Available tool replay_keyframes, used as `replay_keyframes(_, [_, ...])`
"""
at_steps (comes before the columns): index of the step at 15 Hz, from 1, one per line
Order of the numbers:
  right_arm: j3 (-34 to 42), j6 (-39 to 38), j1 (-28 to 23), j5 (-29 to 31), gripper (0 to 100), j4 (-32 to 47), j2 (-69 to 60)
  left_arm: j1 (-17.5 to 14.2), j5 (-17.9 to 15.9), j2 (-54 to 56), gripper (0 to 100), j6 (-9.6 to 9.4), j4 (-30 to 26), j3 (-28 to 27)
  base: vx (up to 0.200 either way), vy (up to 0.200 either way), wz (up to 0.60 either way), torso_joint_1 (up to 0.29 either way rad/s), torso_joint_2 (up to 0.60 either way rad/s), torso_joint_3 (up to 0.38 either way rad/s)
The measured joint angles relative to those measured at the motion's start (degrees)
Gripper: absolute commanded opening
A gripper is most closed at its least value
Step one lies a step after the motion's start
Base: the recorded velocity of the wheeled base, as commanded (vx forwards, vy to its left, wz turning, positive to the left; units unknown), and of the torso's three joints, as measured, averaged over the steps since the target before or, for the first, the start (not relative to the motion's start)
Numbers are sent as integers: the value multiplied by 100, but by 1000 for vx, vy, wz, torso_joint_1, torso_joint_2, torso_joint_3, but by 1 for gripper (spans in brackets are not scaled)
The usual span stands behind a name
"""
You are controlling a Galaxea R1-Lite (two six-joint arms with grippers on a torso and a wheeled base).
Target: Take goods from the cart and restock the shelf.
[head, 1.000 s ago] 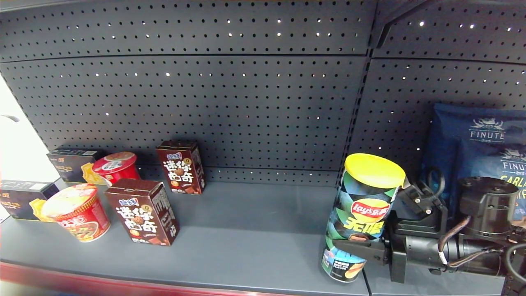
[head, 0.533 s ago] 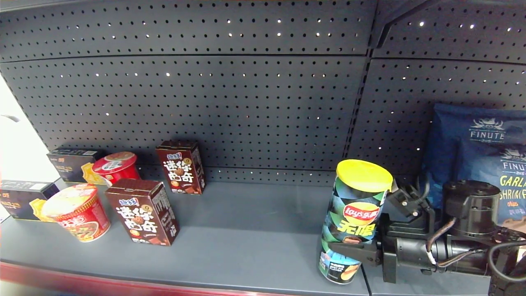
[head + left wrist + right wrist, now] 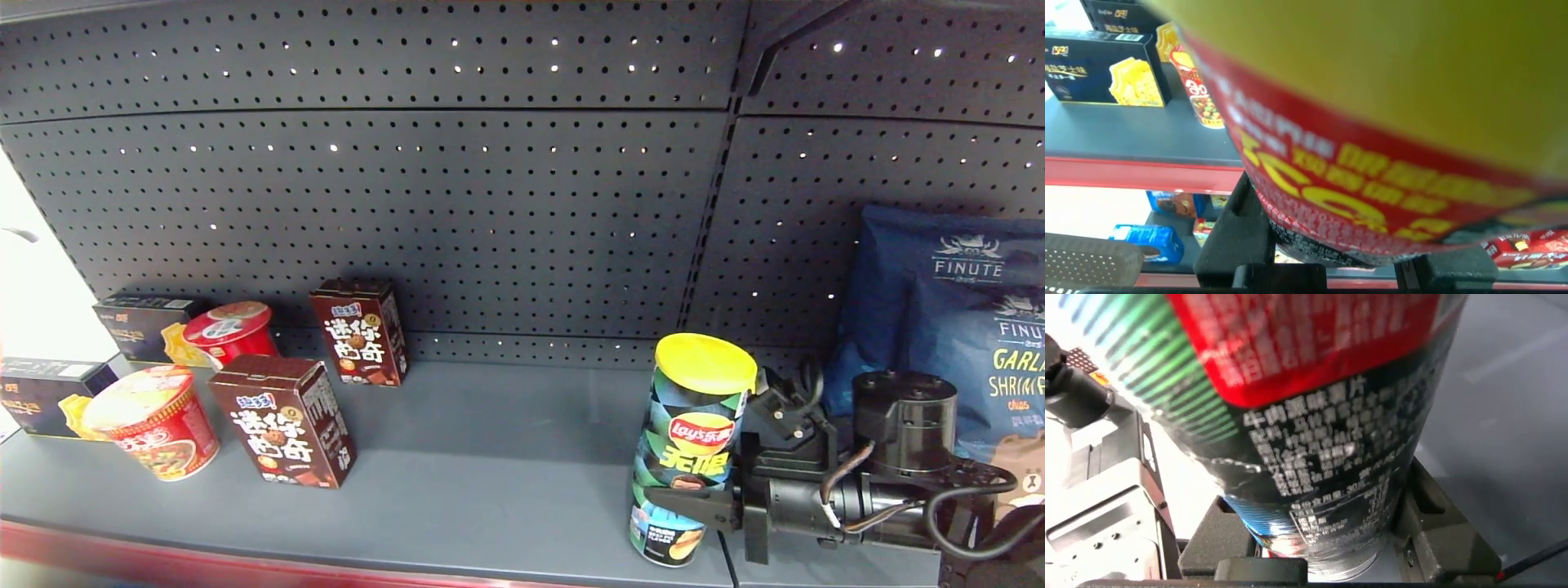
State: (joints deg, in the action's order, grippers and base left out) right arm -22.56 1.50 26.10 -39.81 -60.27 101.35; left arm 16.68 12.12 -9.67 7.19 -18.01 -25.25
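A tall chips can with a yellow lid and a green-black pattern stands upright at the front right of the dark shelf board. My right gripper is shut on its lower half, coming in from the right. Whether the can's base touches the board I cannot tell. In the right wrist view the can sits between the fingers. In the left wrist view a red and yellow container is held close to the camera in the left gripper, in front of and below the shelf's left end.
Two brown boxes, two red noodle cups and black boxes stand at the shelf's left. Blue snack bags lean at the right behind the arm. Bare board lies between. A pegboard wall backs the shelf.
My right gripper has carried the chips can to the left and lower, toward the shelf board. The goods on the left have not moved.
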Motion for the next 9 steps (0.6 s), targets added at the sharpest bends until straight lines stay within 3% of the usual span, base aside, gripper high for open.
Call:
replay_keyframes(5, [-6,13,-78,-15,0,-9,113,2,2,52,0,0,0,50,0,0,0,0,0,0])
replay_keyframes(6, [-6,16,-80,-26,100,-22,132,2,2,57,0,0,0,52,0,0,0,0,0,0])
replay_keyframes(9, [-4,20,-88,-9,100,-152,171,2,0,69,0,0,0,56,0,0,0,0,0,0])
